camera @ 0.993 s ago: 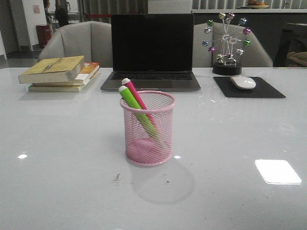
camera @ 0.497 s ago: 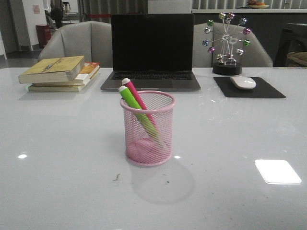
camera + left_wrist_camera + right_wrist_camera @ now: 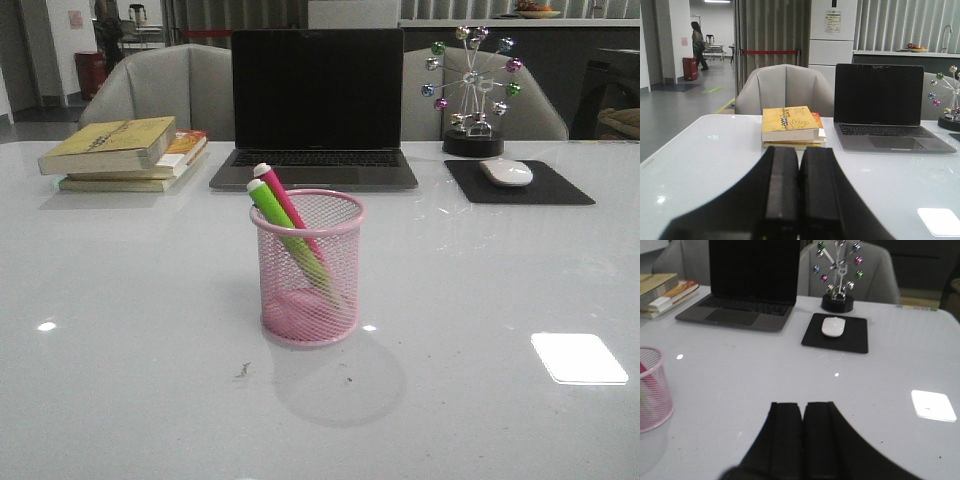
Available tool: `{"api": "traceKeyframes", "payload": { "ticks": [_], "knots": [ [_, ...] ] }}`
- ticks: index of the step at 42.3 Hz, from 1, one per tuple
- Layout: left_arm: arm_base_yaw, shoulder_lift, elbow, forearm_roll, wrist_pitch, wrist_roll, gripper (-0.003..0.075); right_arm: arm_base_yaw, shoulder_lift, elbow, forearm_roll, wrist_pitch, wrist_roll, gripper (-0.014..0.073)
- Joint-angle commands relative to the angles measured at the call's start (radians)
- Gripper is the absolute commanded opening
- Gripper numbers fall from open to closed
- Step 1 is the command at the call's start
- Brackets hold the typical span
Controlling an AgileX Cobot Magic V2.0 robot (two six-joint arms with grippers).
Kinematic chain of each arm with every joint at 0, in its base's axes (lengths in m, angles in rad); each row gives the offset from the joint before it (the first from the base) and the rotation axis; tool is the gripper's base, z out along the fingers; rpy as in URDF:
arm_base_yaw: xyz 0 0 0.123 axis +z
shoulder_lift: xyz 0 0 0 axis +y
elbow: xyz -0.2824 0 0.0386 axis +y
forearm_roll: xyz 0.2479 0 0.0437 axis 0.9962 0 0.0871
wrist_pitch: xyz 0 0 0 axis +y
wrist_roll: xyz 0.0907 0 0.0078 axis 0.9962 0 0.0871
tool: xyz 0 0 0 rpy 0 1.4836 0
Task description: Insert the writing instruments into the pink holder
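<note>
The pink holder point(image 3: 308, 268) stands upright in the middle of the white table in the front view; its edge also shows in the right wrist view point(image 3: 654, 387). Inside it lean the lime green marker point(image 3: 272, 209) and the magenta pink marker point(image 3: 283, 199), white ends up, tilted toward the left. Neither arm shows in the front view. My left gripper point(image 3: 799, 155) is shut with nothing in it, pointing toward the books. My right gripper point(image 3: 803, 407) is shut and empty, to the right of the holder and apart from it.
An open laptop point(image 3: 317, 110) stands behind the holder. A stack of books point(image 3: 125, 152) lies at the back left. A white mouse point(image 3: 507, 172) on a black pad point(image 3: 520, 184) and a ferris-wheel ornament point(image 3: 472, 92) are at the back right.
</note>
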Motion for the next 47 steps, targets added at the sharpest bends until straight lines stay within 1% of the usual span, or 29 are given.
{"api": "traceKeyframes", "payload": {
  "ticks": [1, 4, 8, 10, 25, 47],
  "knots": [
    [0.000, -0.020, 0.000, -0.002, -0.086, -0.008, 0.0100, -0.047, -0.068, 0.055, 0.005, -0.184, -0.012, 0.0054],
    [0.000, -0.020, 0.000, -0.002, -0.086, -0.008, 0.0100, -0.075, -0.109, 0.107, 0.013, -0.222, -0.012, 0.0054],
    [0.000, -0.020, 0.000, -0.002, -0.086, -0.008, 0.0100, -0.099, -0.111, 0.177, 0.015, -0.285, -0.012, 0.0054],
    [0.000, -0.018, 0.000, -0.002, -0.086, -0.008, 0.0100, -0.100, -0.112, 0.172, 0.016, -0.255, -0.012, 0.0054],
    [0.000, -0.018, 0.000, -0.002, -0.086, -0.008, 0.0100, -0.101, -0.112, 0.174, 0.019, -0.336, -0.012, 0.0054],
    [0.000, -0.018, 0.000, -0.002, -0.086, -0.008, 0.0100, -0.101, -0.112, 0.174, 0.019, -0.325, -0.012, 0.0054]
  ]
}}
